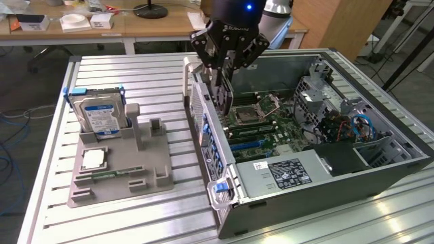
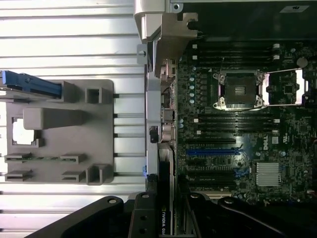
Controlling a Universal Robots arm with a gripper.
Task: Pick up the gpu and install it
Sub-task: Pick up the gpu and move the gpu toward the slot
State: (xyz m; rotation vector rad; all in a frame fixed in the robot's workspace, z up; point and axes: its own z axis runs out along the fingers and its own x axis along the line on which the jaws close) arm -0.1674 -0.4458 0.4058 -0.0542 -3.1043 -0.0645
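The arm (image 1: 230,12) hangs vertical, jaws pointing down, partly open.

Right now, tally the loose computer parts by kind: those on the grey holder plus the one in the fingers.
Hard drive: 1
Processor: 1
Memory stick: 1
gpu: 1
Total: 4

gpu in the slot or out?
Out, as far as it shows: the gpu hangs upright, edge down, in the gripper, which is partly open around it, above the motherboard in the case.
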